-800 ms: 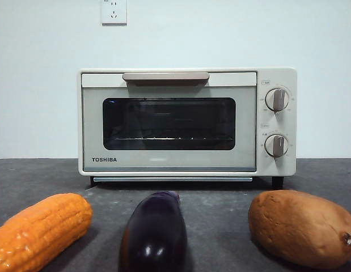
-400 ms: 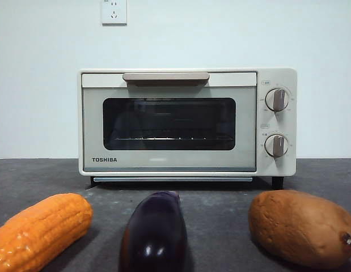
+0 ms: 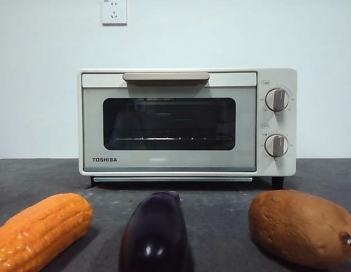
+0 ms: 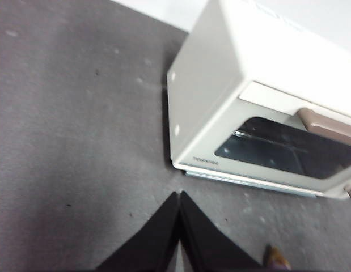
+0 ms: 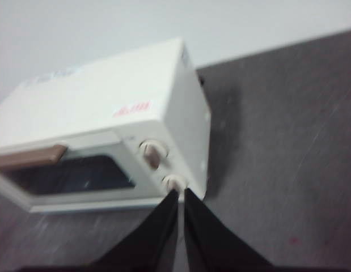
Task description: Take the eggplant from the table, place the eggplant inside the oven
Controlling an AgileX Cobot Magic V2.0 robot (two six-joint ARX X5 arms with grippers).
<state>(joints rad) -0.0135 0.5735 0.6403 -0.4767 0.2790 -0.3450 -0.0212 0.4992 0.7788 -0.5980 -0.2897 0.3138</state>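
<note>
Nothing on the table moved, both grippers rose; grey table (image 3: 220, 215) w/ oven (image 3: 186, 122), white wall (image 3: 39, 85).

The brand name TOSHIBA is showing in dark capital letters on the lower left corner of the oven (image 3: 186, 122) door in the front view. Small markings are sitting beside the two knobs (image 3: 276, 99), too small to read. A red mark on the oven's top is showing blurred.
</note>
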